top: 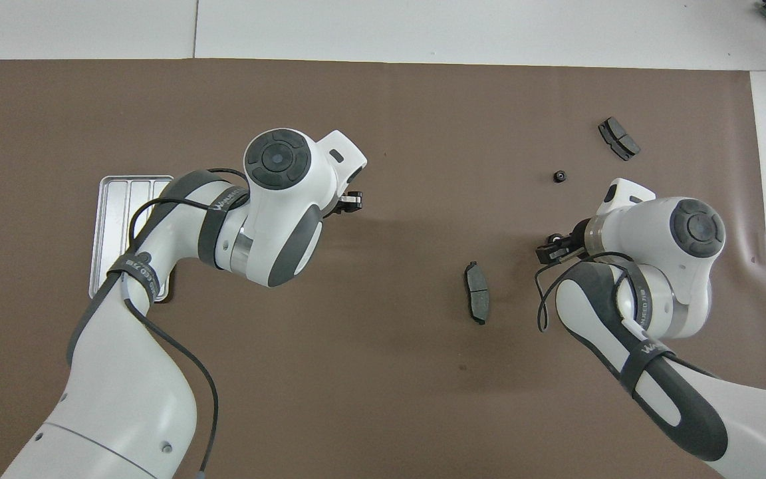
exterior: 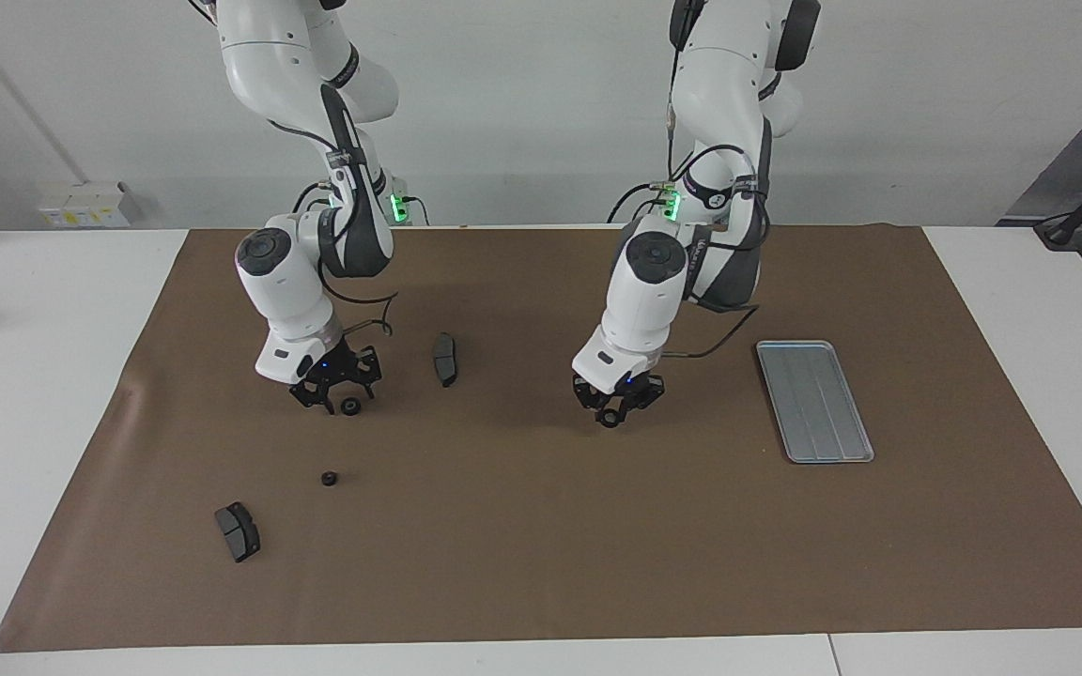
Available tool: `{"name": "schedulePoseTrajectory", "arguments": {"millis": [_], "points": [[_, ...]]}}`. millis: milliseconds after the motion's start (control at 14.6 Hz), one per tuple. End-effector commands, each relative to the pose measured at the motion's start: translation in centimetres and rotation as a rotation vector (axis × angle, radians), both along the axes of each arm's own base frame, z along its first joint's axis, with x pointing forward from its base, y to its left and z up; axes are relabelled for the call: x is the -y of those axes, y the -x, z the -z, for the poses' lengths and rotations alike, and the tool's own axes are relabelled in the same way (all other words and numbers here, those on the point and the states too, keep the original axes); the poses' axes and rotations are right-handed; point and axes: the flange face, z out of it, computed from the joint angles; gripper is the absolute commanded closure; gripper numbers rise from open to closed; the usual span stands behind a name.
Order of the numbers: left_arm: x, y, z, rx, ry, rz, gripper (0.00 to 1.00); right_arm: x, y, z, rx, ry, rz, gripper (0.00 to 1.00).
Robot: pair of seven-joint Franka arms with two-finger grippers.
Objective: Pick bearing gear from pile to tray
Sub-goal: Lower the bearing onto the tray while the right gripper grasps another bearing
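Observation:
My left gripper (exterior: 610, 413) is shut on a small black bearing gear (exterior: 609, 420) and holds it just above the brown mat, between the mat's middle and the silver tray (exterior: 813, 401). In the overhead view the left gripper (top: 350, 203) mostly hides that gear. My right gripper (exterior: 332, 402) hangs low over the pile's end of the mat, with a second gear (exterior: 349, 406) at its tip; I cannot tell whether it grips that gear. A third gear (exterior: 329, 479) lies loose on the mat, farther from the robots. Nothing lies in the tray.
One dark brake pad (exterior: 444, 359) lies between the two grippers. Another brake pad (exterior: 238, 531) lies far from the robots at the right arm's end. In the overhead view the left forearm covers part of the tray (top: 124, 199).

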Motion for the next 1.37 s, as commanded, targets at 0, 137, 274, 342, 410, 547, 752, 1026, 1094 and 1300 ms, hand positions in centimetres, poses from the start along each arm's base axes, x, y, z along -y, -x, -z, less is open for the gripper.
{"name": "schedulePoseTrajectory", "arguments": {"millis": [0, 137, 274, 342, 410, 547, 752, 1026, 1094, 1300], "points": [[-6.0, 0.7, -3.7, -0.028, -0.014, -0.063, 1.0, -0.1, 0.5, -0.3, 0.015, -0.016, 0.026, 0.3], [-11.0, 0.7, -5.4, -0.049, -0.012, -0.068, 1.0, -0.1, 0.5, -0.2, 0.015, -0.016, 0.026, 0.34], [-16.4, -0.1, -6.5, -0.061, -0.017, -0.001, 1.0, -0.1, 0.6, 0.0, 0.009, -0.017, 0.039, 0.49], [-18.7, -0.3, -6.7, -0.073, -0.019, 0.029, 1.0, -0.3, 0.6, 0.0, 0.008, -0.018, 0.046, 0.6], [-21.3, -0.4, -6.7, -0.087, -0.018, 0.032, 1.0, -0.4, 0.6, 0.0, 0.01, -0.018, 0.044, 0.7], [-25.1, 0.5, -5.5, -0.126, -0.017, 0.018, 1.0, -0.2, 0.6, 0.0, 0.011, -0.017, 0.046, 0.8], [-29.3, 2.3, -3.2, -0.135, -0.008, -0.007, 1.0, -0.4, 0.4, -0.1, 0.014, -0.019, 0.05, 1.0], [-32.2, 4.2, -0.5, -0.086, -0.003, -0.045, 1.0, -1.7, -2.0, -4.4, 0.004, -0.047, 0.152, 1.0], [-32.2, 4.7, -0.1, -0.086, -0.001, -0.048, 1.0, -3.5, -3.0, -6.2, -0.017, -0.059, 0.191, 1.0], [-33.5, 6.0, 2.0, -0.05, -0.002, -0.078, 1.0, -10.8, -4.9, -10.4, -0.029, -0.078, 0.313, 1.0]]}}
